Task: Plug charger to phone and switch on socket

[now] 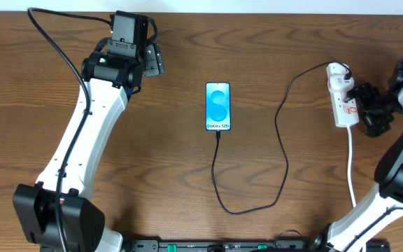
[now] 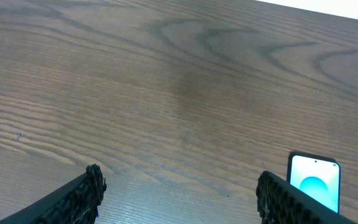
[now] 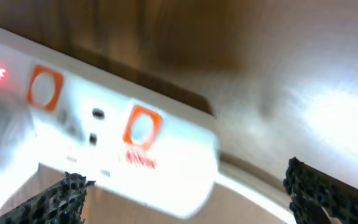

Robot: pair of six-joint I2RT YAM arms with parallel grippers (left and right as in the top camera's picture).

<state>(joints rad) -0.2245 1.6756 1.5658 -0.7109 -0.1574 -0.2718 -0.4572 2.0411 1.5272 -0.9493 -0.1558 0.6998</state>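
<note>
The phone (image 1: 217,106) lies face up at the table's middle, its blue screen lit; its corner shows in the left wrist view (image 2: 314,183). The thin black charger cable (image 1: 283,140) runs from the phone's lower end in a loop to the white socket strip (image 1: 340,98) at the right, where a black-and-white plug sits. My left gripper (image 1: 151,61) is open and empty at the far left (image 2: 179,190). My right gripper (image 1: 369,108) is open just right of the socket; in the right wrist view (image 3: 185,193) the strip (image 3: 117,146) is blurred, with a red light lit.
The strip's white cord (image 1: 351,161) runs down toward the front edge beside my right arm. The phone and its cable lie on the wooden table (image 1: 159,154) between the arms.
</note>
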